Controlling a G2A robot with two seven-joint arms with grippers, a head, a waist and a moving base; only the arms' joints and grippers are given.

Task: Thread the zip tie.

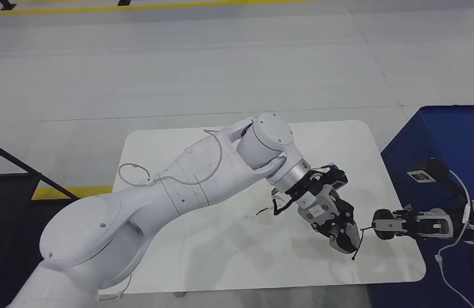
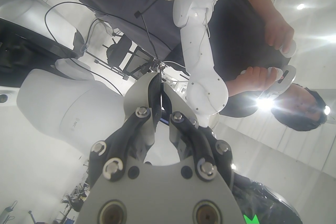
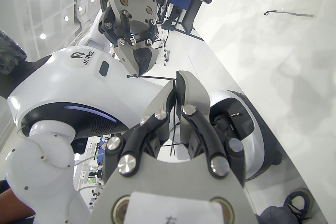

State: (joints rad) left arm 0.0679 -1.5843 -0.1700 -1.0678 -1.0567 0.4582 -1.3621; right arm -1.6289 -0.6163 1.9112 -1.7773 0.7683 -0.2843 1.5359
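Note:
A thin black zip tie (image 3: 157,77) spans the short gap between my two grippers above the table's right front part. My left gripper (image 1: 351,245), on the big white arm, is shut on it, and the tie's small square head (image 3: 128,76) sits right beside the left fingertips (image 3: 137,72). My right gripper (image 1: 374,229) comes in from the right edge and is shut on the strap, whose tail hangs back between its fingers (image 3: 172,146). In the left wrist view the strap (image 2: 148,36) runs from my left gripper (image 2: 158,75) up to the head (image 2: 137,14).
The white table (image 1: 183,154) has a rounded edge. A second black zip tie (image 3: 288,13) lies loose on it, seen in the top view near the middle (image 1: 262,209). A blue surface (image 1: 445,138) borders the table on the right.

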